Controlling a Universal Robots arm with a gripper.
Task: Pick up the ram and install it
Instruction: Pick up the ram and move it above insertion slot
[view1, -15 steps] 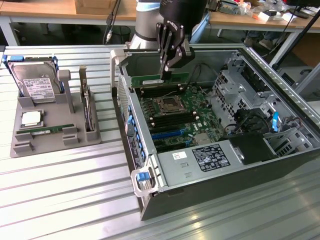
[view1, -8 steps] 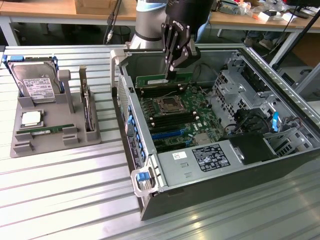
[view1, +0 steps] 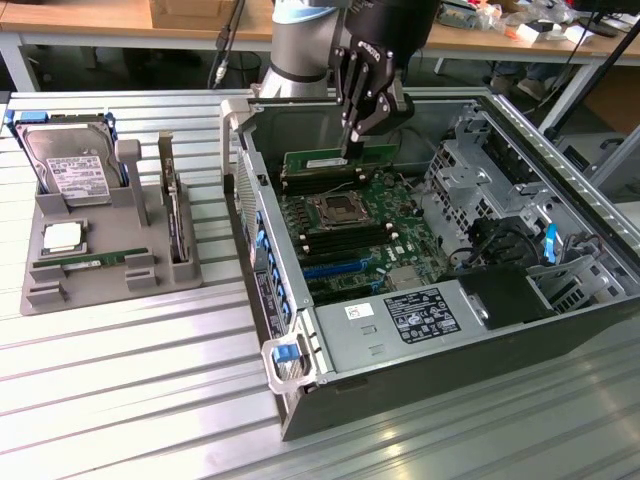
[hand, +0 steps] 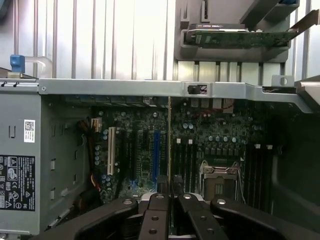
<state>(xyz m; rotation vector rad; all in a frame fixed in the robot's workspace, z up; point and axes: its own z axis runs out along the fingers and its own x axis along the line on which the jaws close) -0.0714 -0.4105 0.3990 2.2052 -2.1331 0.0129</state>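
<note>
1 ram (view1: 315, 160) is clamped on edge in the hand (view1: 352, 150), directly over the memory slots (view1: 320, 183) beside the processor socket (view1: 333, 210), inside the open computer case (view1: 560, 330); contact with a slot cannot be told. 2nd stick (view1: 85, 263) stands on edge in the grey tray (view1: 40, 300) on the desk (view1: 130, 400), near the hard drive (view1: 68, 165).

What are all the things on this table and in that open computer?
held ram: one, green, gripped above the motherboard.
spare ram: one, green, in the tray.
hard drive: one, silver, in the tray.
processor chip: one, silver, in the tray.
card: one, dark, upright in the tray.
tray: one, grey, exterior view's left.
computer case: one, dark, open, exterior view's right.
motherboard: one, green, inside the case.
table: one, silver, under everything.
gripper: one, black, shut on the held ram.
</note>
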